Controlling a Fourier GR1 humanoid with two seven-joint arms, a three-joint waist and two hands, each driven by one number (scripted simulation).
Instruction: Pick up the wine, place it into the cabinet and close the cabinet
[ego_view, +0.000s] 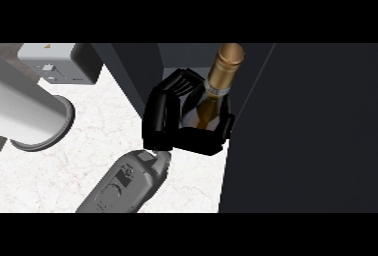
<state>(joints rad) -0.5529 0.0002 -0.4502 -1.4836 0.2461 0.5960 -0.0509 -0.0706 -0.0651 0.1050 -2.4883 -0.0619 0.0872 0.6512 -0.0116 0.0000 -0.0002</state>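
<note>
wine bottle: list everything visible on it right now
The wine bottle has dark brownish glass, a gold foil neck and top, and a pale band where the foil ends. It stands roughly upright, top toward the view's upper edge, in the opening of the dark cabinet. The left hand is curled round its lower body and hides the base, so whether it rests on a shelf cannot be told.

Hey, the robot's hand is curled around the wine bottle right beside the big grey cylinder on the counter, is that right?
Not quite. The hand is curled round the wine bottle, but not beside the grey cylinder, which lies apart at the counter's left. The bottle is at the opening of the dark cabinet, as the head view shows.
</note>
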